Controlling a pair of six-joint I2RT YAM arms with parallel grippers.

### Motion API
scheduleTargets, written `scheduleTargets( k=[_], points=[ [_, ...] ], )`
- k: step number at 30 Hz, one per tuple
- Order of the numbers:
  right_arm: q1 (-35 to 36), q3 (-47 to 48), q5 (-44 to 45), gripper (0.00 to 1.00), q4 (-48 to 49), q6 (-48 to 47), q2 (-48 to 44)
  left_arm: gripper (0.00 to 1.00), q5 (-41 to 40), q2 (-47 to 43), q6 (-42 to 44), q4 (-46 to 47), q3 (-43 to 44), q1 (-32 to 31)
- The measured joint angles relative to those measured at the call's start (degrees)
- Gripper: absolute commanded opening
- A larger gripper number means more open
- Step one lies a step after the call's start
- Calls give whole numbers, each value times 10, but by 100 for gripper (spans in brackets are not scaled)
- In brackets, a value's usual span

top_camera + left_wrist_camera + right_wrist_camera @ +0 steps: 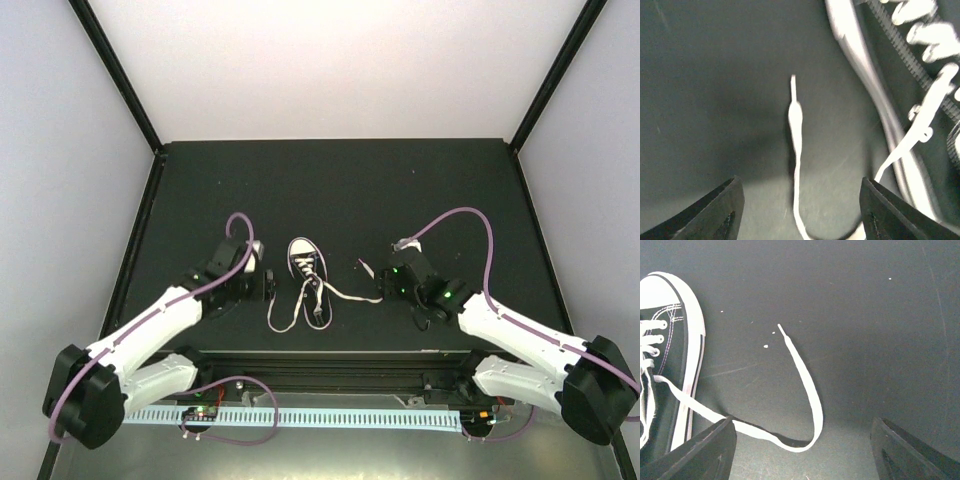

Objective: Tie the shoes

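The small black sneaker (307,266) with a white toe cap lies in the middle of the dark mat, toe pointing away from me, laces untied. Its left lace (281,313) trails toward the near edge, and its right lace (350,296) runs out to the right. My left gripper (268,285) is open, low over the left lace end (796,125), which lies between the fingers (715,210); the shoe's white rim (860,55) is to the right. My right gripper (381,284) is open over the curved right lace (810,405), with the shoe (667,340) at the left.
The black mat (340,180) is bounded by a raised black frame and white walls. A black rail (320,365) runs along the near edge in front of the arm bases. Purple cables loop over both wrists.
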Motion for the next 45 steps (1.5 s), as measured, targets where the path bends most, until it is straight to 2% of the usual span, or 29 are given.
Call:
scheduleTargets(
  k=[4,10,18,21,26,31,36,37,41,45],
  points=[
    [0,0,-6,79,12,-1,1,51,-23,-26,-63,-13,-55,-49],
    [0,-3,-20,80,33,0,11,51,-37,-26,-123,-13,-94,-98],
    [0,-20,-35,80,46,4,16,48,-57,2,-151,17,-91,-127],
    [0,-21,-35,80,47,4,17,40,-69,27,-152,28,-82,-133],
    [0,-22,-37,81,49,4,22,19,-95,74,-151,38,-61,-144],
    [0,-23,-44,81,54,5,28,2,-125,114,-147,38,-40,-162],
    [0,-23,-50,82,67,5,40,1,-142,140,-138,36,-23,-169],
    [0,-23,-54,85,71,5,44,2,-145,140,-135,33,-20,-169],
    [0,-19,-79,89,85,4,53,2,-155,92,-106,36,-17,-174],
    [0,-1,-140,93,121,2,61,2,-139,-43,-52,100,-19,-180]
  ],
)
